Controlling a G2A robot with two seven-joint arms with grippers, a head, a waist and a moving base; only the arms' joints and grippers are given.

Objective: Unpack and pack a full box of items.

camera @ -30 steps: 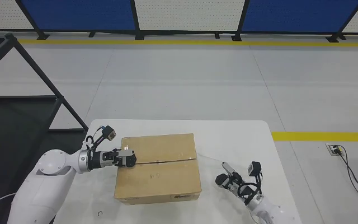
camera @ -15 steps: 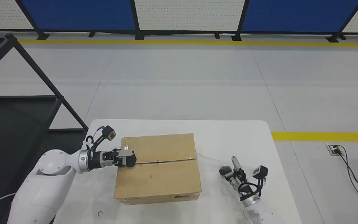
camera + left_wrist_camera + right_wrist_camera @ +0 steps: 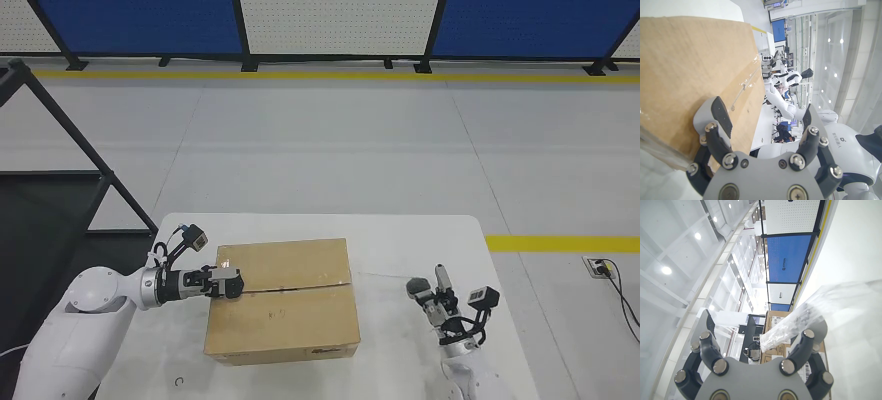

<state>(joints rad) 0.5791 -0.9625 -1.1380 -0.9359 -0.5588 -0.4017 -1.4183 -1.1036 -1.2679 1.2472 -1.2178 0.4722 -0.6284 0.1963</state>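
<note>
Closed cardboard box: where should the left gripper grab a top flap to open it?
Probably the flap's free edge at the seam, at the box end beside the open left gripper, coming from that side. The flaps lie flat and meet there, so no other lip shows; tape on the seam may resist.
</note>
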